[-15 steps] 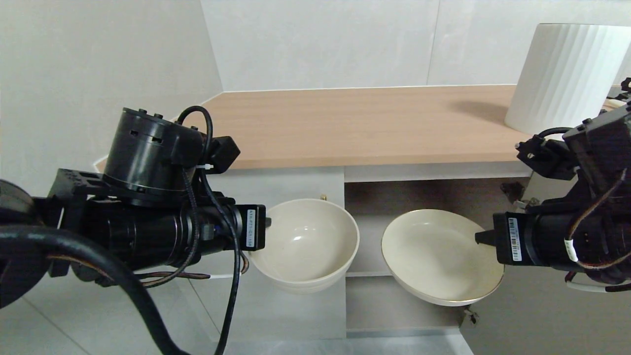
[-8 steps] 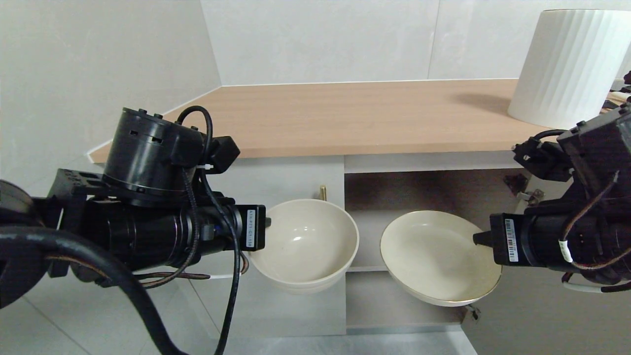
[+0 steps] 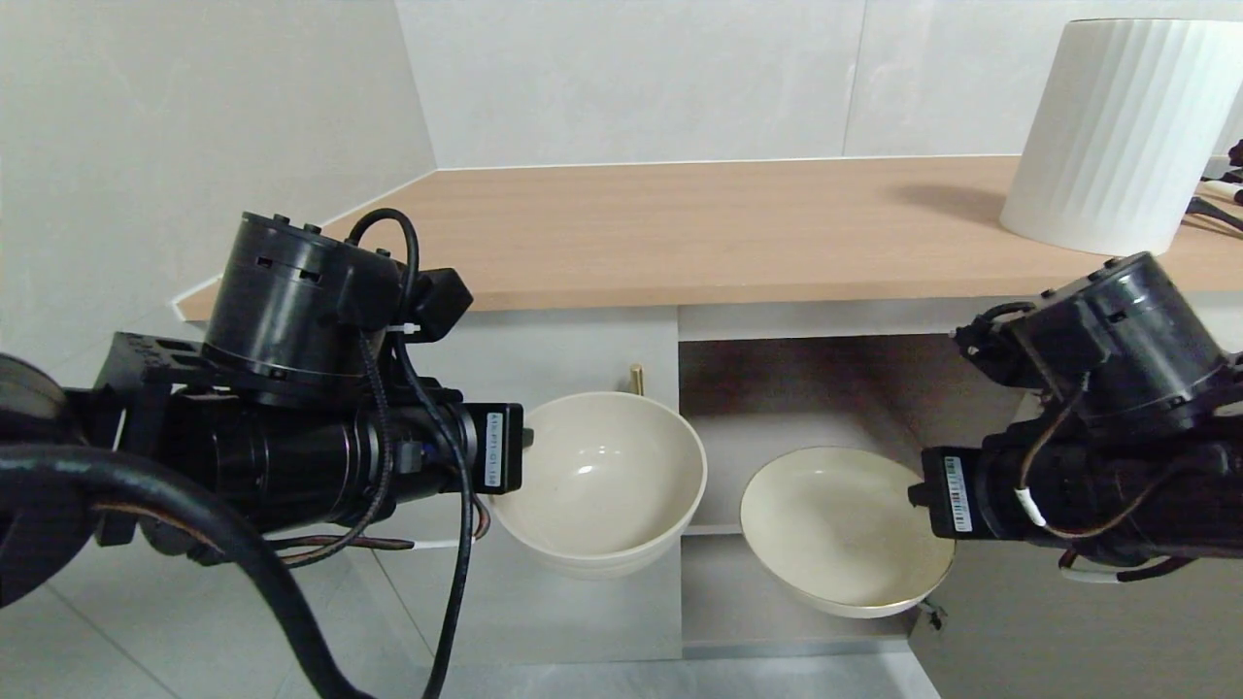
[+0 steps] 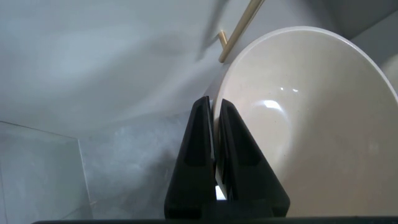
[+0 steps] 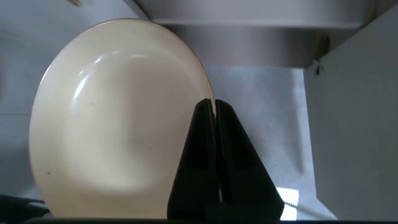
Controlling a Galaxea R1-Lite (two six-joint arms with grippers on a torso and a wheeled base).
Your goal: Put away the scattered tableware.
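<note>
My left gripper [image 3: 527,439] is shut on the rim of a cream bowl [image 3: 600,482], held in the air before the closed cabinet door; the wrist view has that rim pinched between the black fingers [image 4: 200,127] beside the bowl [image 4: 305,118]. My right gripper [image 3: 915,493] is shut on the rim of a shallower cream plate-bowl [image 3: 841,527] with a gold edge, tilted before the open cabinet's shelf [image 3: 777,442]. In the right wrist view the fingers [image 5: 202,124] clamp the plate-bowl [image 5: 118,124] at its edge.
A wooden countertop [image 3: 719,228] runs above the cabinet, with a white ribbed cylinder [image 3: 1117,136] at its right end. The left cabinet door [image 3: 544,359] carries a brass handle [image 3: 636,379]. Grey floor tiles lie below.
The right arm has dropped and shifted slightly left, carrying the plate-bowl lower before the open cabinet. The left arm and its bowl have kept still. The head view sank slightly earlier.
</note>
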